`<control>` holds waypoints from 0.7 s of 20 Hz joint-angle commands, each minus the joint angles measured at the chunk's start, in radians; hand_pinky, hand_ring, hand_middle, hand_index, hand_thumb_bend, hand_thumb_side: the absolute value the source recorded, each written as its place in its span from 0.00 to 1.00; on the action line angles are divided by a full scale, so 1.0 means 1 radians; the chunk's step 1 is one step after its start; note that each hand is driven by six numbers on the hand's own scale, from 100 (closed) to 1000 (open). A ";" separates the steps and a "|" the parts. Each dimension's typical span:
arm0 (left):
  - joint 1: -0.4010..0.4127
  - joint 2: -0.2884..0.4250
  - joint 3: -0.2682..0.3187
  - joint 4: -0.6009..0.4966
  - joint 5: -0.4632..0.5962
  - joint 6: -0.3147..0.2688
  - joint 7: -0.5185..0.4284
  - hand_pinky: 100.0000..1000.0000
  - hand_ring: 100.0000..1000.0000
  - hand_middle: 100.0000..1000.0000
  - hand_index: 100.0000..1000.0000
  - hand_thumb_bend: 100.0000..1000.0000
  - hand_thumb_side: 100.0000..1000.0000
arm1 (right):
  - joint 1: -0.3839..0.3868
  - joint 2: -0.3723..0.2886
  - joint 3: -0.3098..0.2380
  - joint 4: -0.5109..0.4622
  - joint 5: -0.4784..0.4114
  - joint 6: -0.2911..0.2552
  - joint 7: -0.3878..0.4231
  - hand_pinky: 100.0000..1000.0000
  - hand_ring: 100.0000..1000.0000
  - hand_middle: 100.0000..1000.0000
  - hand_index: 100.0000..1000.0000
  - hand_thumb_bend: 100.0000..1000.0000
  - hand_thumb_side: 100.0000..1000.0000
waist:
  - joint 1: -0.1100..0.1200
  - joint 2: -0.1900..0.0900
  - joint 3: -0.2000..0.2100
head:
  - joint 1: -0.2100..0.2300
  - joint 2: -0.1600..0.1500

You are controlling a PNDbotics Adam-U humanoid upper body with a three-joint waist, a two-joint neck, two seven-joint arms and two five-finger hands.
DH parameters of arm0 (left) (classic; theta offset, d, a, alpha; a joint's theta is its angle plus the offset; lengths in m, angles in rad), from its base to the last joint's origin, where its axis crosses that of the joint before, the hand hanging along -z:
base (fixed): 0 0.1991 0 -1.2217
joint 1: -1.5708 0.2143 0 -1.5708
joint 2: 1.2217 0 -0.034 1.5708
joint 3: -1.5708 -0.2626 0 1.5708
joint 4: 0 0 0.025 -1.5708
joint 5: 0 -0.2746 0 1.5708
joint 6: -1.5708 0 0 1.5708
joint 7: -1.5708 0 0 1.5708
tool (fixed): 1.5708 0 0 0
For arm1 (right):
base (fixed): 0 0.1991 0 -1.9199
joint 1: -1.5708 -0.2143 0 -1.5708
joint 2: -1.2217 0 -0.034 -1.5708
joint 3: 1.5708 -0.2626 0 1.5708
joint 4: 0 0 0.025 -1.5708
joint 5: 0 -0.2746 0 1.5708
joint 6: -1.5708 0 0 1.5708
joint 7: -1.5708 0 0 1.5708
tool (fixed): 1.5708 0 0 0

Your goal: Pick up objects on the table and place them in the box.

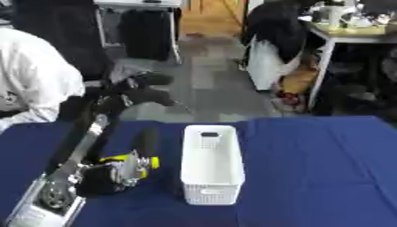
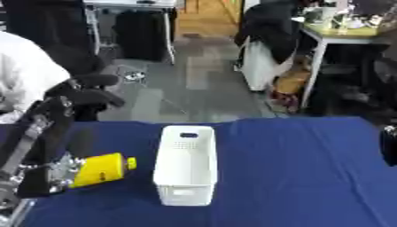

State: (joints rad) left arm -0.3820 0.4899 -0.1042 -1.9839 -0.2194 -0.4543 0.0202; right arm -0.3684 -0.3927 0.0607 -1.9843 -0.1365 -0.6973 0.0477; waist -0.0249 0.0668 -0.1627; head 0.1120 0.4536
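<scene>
Left hand (image 2: 58, 174) open and empty in front of yellow plastic bottle-shaped object (image 2: 103, 169) (no readable label), lying on blue tablecloth (image 1: 325, 168), just left of white perforated plastic box (image 1: 210, 163). Right hand: dark edge only (image 2: 390, 145), fingers indiscernible.

A white box (image 1: 210, 164) stands open-topped at frame centre; bare blue table (image 1: 318, 173) stretches right, while the left hand (image 2: 54, 175) and a yellow object (image 2: 101, 170) crowd the lower left.
</scene>
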 commanded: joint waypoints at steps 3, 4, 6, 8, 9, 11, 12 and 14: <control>-0.007 0.018 0.015 -0.016 0.000 0.003 0.003 0.67 0.61 0.83 0.82 0.00 0.63 | -0.005 -0.014 -0.006 -0.016 0.010 0.002 0.015 0.00 0.00 0.03 0.00 0.00 0.76 | 0.000 -0.008 0.003 | -0.010 -0.009; -0.007 0.018 0.015 -0.016 0.000 0.003 0.004 0.67 0.61 0.83 0.82 0.00 0.63 | -0.005 -0.014 -0.006 -0.016 0.011 0.003 0.016 0.00 0.00 0.03 0.00 0.00 0.76 | 0.000 -0.007 0.003 | -0.011 -0.009; -0.007 0.018 0.016 -0.016 -0.001 0.004 0.005 0.67 0.61 0.83 0.82 0.00 0.63 | -0.005 -0.014 -0.006 -0.016 0.013 0.004 0.018 0.00 0.00 0.04 0.00 0.00 0.75 | 0.000 -0.007 0.003 | -0.011 -0.008; -0.007 0.019 0.016 -0.016 -0.002 0.004 0.005 0.67 0.61 0.83 0.82 0.00 0.63 | -0.005 -0.015 -0.005 -0.016 0.014 0.006 0.019 0.00 0.00 0.04 0.00 0.00 0.75 | 0.000 -0.006 0.002 | -0.010 -0.008; -0.007 0.019 0.017 -0.016 -0.003 0.005 0.005 0.67 0.61 0.83 0.82 0.00 0.63 | -0.005 -0.015 -0.005 -0.016 0.015 0.006 0.020 0.00 0.00 0.04 0.00 0.00 0.75 | 0.000 -0.006 0.002 | -0.009 -0.007; -0.007 0.020 0.018 -0.016 -0.006 0.007 0.004 0.67 0.61 0.83 0.82 0.00 0.64 | -0.006 -0.014 -0.006 -0.016 0.018 0.008 0.021 0.00 0.00 0.04 0.00 0.00 0.75 | 0.000 -0.007 0.000 | -0.006 -0.005; -0.007 0.021 0.019 -0.016 -0.010 0.008 0.002 0.68 0.62 0.84 0.83 0.00 0.66 | -0.006 -0.014 -0.008 -0.016 0.021 0.010 0.022 0.00 0.00 0.05 0.00 0.00 0.76 | 0.000 -0.007 -0.002 | -0.005 -0.004; -0.007 0.023 0.025 -0.016 -0.026 0.012 -0.011 0.69 0.63 0.85 0.84 0.00 0.68 | -0.004 -0.012 -0.014 -0.016 0.034 0.023 0.029 0.00 0.00 0.07 0.00 0.00 0.77 | 0.000 -0.007 -0.009 | -0.006 -0.005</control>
State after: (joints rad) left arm -0.3820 0.4899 -0.0945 -1.9839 -0.2374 -0.4447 0.0131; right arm -0.3660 -0.3927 0.0582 -1.9843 -0.1083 -0.6795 0.0751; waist -0.0251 0.0689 -0.1726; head 0.1079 0.4532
